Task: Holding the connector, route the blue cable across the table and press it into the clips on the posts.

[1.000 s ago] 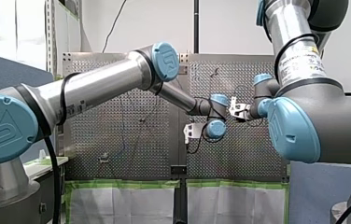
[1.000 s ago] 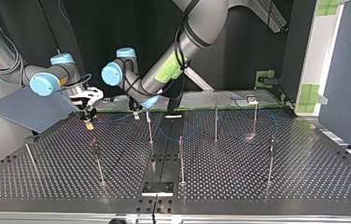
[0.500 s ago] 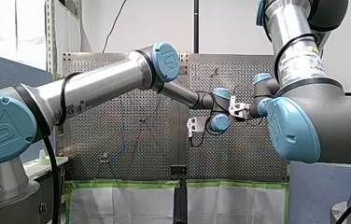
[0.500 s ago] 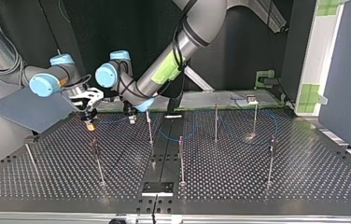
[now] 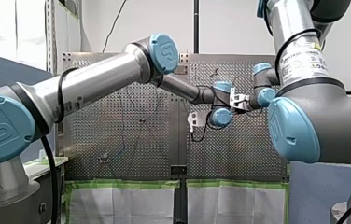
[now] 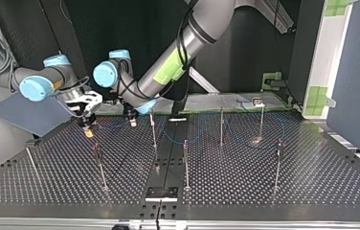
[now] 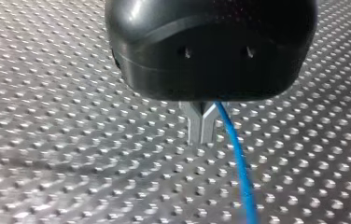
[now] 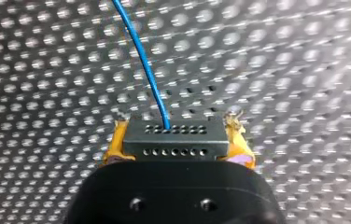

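Between pads [image 8: 240,140] of right gripper [image 8: 173,139]: connector [image 8: 173,145] clamped, blue cable [image 8: 148,74] leading ahead; left gripper [image 7: 202,133] closed, cable alongside.

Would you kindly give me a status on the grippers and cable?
Right gripper shut on connector. Left gripper shut on blue cable. Path to posts looks open.

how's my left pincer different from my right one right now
My left pincer has narrow grey metal fingers closed together; my right pincer has yellow pads closed on the connector. The right pincer clamps the dark connector; the left pincer holds no connector, and the blue cable runs out beside its fingers. Both point down at the perforated table with the blue cable at them.
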Motion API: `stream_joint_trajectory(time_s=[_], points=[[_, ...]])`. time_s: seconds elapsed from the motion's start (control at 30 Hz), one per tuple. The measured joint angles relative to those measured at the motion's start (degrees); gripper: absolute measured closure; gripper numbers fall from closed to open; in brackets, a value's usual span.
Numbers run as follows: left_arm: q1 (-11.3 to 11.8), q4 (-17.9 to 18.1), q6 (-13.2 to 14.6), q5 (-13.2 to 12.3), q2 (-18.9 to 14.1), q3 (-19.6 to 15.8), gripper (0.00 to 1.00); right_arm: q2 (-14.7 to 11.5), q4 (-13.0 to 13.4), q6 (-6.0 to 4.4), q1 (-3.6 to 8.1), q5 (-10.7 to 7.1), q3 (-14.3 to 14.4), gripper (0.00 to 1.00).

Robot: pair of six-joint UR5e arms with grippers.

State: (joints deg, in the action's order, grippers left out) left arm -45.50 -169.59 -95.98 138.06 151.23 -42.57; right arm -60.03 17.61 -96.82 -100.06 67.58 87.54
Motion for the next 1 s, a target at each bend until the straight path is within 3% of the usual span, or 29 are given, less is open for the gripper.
stream_joint_trajectory(time_s=[0.17, 0.5, 0.57, 0.73, 1.0], points=[[-0.2, 2.0, 0.2, 0.1, -2.3, -2.3, 1.00, -2.2, -0.4, -1.27, -0.06, -0.02, -0.2, 1.00], [-1.7, 1.7, 0.2, 0.1, -7.4, -7.2, 1.00, -7.0, -1.4, -5.80, 0.45, -0.13, -0.3, 1.00], [-2.0, 1.6, 0.3, 0.1, -8.3, -7.7, 1.00, -7.8, -1.8, -6.32, 0.53, -0.14, -0.3, 1.00], [-2.7, 1.6, 0.3, 0.1, -11.1, -8.0, 1.00, -10.5, -2.4, -6.77, 0.58, -0.16, -0.3, 1.00], [-3.1, 1.5, 0.3, 0.1, -14.9, -7.7, 1.00, -14.2, -3.9, -6.47, 0.07, -0.16, -0.3, 1.00]])
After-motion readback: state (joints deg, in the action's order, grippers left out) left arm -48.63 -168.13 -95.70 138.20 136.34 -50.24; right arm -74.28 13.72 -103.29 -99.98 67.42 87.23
